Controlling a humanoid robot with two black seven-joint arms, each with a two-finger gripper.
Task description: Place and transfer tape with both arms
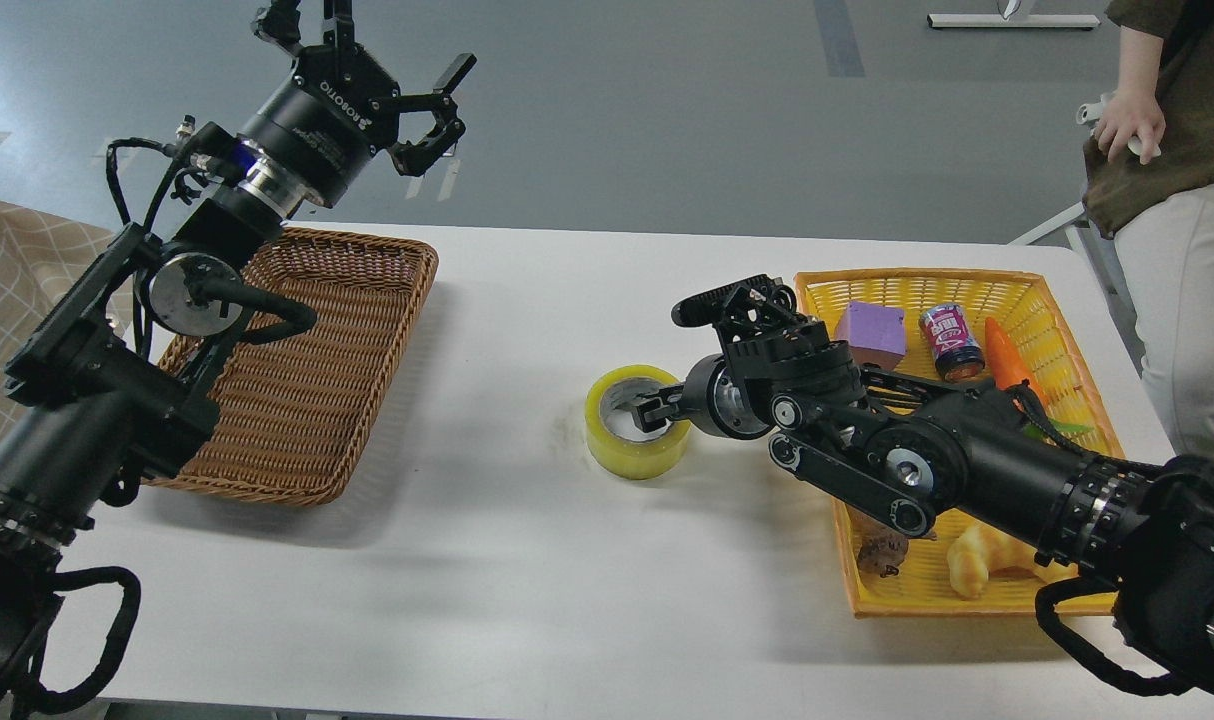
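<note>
Your tape [637,425] lies flat on the white tabletop [527,560], about mid-table, between the brown wicker basket [307,370] on the left and the yellow basket [967,285] on the right, closer to the yellow one. Your right gripper [657,405] reaches in from the right and sits at the right side of the roll. One of its fingers [650,411] dips into the core hole, and the fingers look close together. You cannot tell whether that finger presses on the roll's wall or only touches it. The tape rests on the tabletop, its yellow band facing you and its pale core ring visible from above. Your left gripper [387,75] is raised high at the far left, above the far edge of the wicker basket, with its fingers wide open and nothing in them. The yellow basket holds a purple block [872,332], a can [952,343], a carrot [1007,358] and, at its near end, a croissant toy [982,560] beside a small brown thing [882,550] you cannot identify. Your right arm [967,460] crosses over that basket. A person [1167,200] stands at the far right beside the tabletop, holding a pale device in one hand.
</note>
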